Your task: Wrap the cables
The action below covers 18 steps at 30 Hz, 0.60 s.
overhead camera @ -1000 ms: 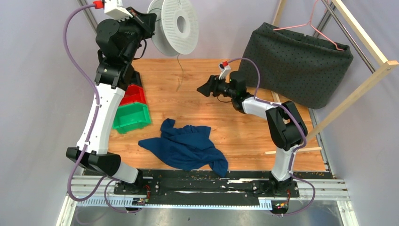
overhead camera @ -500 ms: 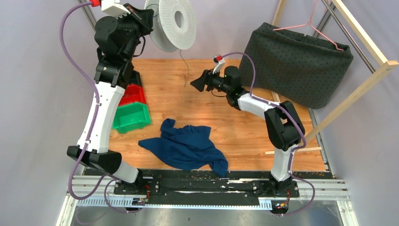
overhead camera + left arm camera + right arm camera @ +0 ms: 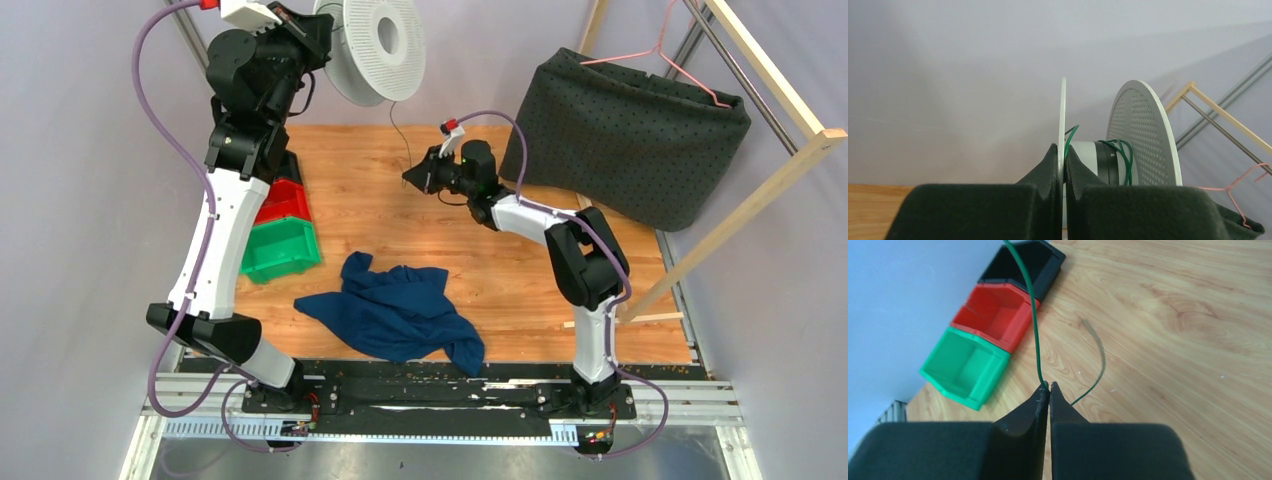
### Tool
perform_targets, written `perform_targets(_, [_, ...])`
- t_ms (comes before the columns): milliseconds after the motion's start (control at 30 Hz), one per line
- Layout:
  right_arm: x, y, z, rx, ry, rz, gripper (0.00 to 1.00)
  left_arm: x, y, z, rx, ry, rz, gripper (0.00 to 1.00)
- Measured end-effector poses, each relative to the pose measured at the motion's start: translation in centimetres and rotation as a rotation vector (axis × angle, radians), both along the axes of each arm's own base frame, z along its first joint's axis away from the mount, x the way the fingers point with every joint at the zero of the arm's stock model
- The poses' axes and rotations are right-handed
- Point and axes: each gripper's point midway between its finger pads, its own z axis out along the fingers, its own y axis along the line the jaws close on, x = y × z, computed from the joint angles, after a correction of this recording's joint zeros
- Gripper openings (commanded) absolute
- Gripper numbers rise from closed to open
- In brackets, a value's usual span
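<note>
High at the back left, my left gripper (image 3: 322,40) is shut on one flange of the white perforated spool (image 3: 385,45); the left wrist view shows its jaws (image 3: 1064,150) clamping the thin flange edge. A few turns of the thin green cable (image 3: 1123,155) lie on the spool's hub. From the spool the cable (image 3: 398,125) hangs down to my right gripper (image 3: 408,177) above the wooden table. The right wrist view shows this gripper (image 3: 1049,387) shut on the cable (image 3: 1033,315), whose short free end curls off to the right.
Black, red (image 3: 283,203) and green (image 3: 282,248) bins stand in a row by the left arm. A crumpled blue cloth (image 3: 395,310) lies near the front middle. A dark cloth on a pink hanger (image 3: 690,70) hangs back right, from a wooden frame.
My right gripper has moved left and toward the spool, and has shut on the hanging cable. The spool in the left gripper has shifted slightly.
</note>
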Motion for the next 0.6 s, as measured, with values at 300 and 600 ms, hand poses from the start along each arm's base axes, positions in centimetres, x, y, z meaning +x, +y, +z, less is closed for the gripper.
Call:
perform_targets(300, [-1.0, -0.3, -2.4, -0.072, 0.078, 0.015, 0.01, 0.6, 0.9, -0.6, -0.009, 0.01, 0.063, 0.0])
perform_targets(600, [-10.4, 0.1, 3.2, -0.239, -0.016, 0.236, 0.01, 3.3, 2.2, -6.3, 0.049, 0.133, 0.292, 0.0])
